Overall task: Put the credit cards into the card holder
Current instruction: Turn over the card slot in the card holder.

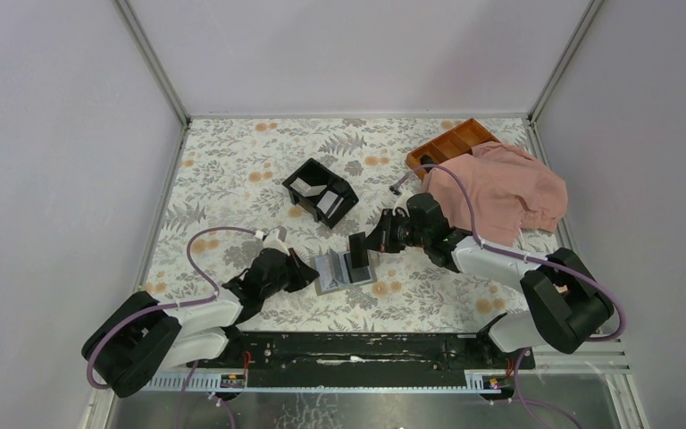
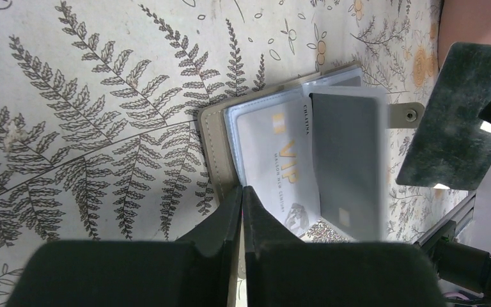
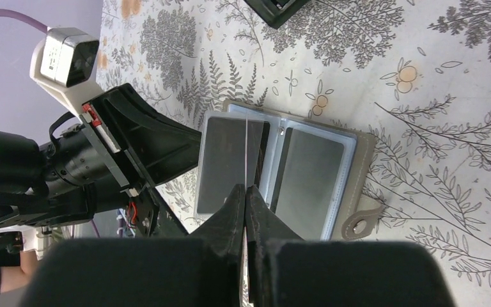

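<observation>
left gripper [image 2: 241, 192] fills the bottom of the left wrist view, its fingers drawn almost together on the taupe cover edge of the card holder [image 2: 214, 147]. right gripper [image 3: 245, 188] has its fingers pressed together on a thin sheet [image 3: 246, 147] that stands edge-on over the holder's middle fold. whether this is a card or a clear sleeve leaf cannot be told.

surroundings, top view:
- black box [image 1: 320, 190] stands behind the holder, apart from it, with pale cards [image 1: 308, 186] in its compartments.
- orange tray [image 1: 451, 143] sits at the far right corner. a pink cloth [image 1: 509, 188] is draped over its near end.
- right arm crosses in front of the cloth.
- the right gripper hides the holder's far right part. the left gripper overlaps its left edge.

card holder position: open and flat on the floral table [image 1: 232, 170], near the front edge, between the two grippers.

orientation: long axis runs left to right across the table, slightly tilted. the snap tab [image 3: 361, 224] sticks out from the cover half opposite the left gripper.

contents: a white vip card [image 2: 272, 160] lies in a clear sleeve. a grey card [image 2: 345, 160] sits in the leaf beside it.
</observation>
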